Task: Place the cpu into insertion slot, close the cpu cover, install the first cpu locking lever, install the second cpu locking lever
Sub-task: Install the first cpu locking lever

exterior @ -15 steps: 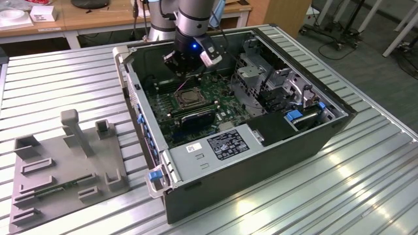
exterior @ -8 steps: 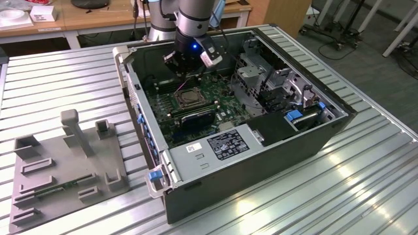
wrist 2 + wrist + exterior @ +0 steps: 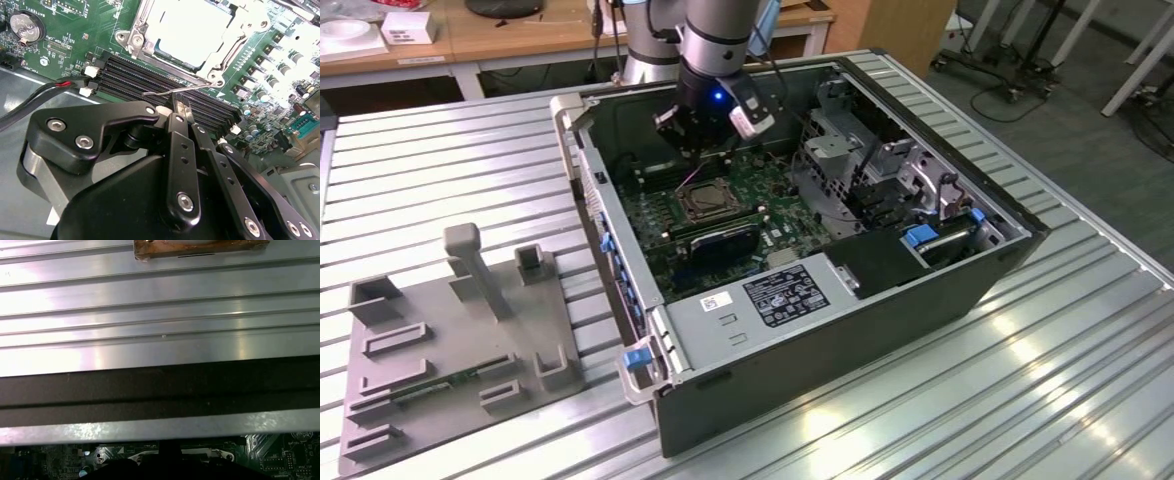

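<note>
The cpu [image 3: 192, 25] lies pale and flat in the insertion slot [image 3: 707, 197] on the green board inside the open computer case. The silvery cpu cover [image 3: 235, 31] is folded down around it, and the chip shows through its window. A thin wire locking lever [image 3: 205, 85] runs along the socket's edge beside the memory slots, raised slightly off the board. My gripper [image 3: 181, 106] hangs just over that lever with its black fingers [image 3: 175, 130] pressed together, tips right at the wire; I cannot tell whether they touch it. In the exterior view the gripper [image 3: 700, 150] hovers above the socket.
Case walls [image 3: 594, 190] and a drive cage [image 3: 881, 170] hem in the board. Long black memory slots [image 3: 150, 75], a coin battery [image 3: 25, 27] and a black-red cable [image 3: 40, 92] lie near the socket. A grey fixture plate [image 3: 454, 340] sits on the ribbed metal table at the exterior view's left.
</note>
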Available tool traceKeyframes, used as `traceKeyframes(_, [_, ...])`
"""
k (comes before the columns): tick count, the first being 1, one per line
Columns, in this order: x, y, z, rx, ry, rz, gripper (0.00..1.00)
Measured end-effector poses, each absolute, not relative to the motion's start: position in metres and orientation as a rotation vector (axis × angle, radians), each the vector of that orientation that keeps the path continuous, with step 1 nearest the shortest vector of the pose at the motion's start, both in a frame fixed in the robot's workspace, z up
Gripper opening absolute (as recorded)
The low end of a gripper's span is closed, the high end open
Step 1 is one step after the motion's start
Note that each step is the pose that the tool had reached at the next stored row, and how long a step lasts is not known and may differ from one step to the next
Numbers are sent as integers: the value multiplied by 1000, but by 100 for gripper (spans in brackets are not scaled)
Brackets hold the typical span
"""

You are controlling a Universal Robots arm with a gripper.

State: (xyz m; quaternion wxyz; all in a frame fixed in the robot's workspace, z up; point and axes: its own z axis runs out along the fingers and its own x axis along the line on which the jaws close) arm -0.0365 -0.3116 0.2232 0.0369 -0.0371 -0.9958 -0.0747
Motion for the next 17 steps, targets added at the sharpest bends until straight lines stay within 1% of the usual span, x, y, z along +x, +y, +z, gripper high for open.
traceKeyframes(17, [-32,-313,217,-114,-3057,-230,11])
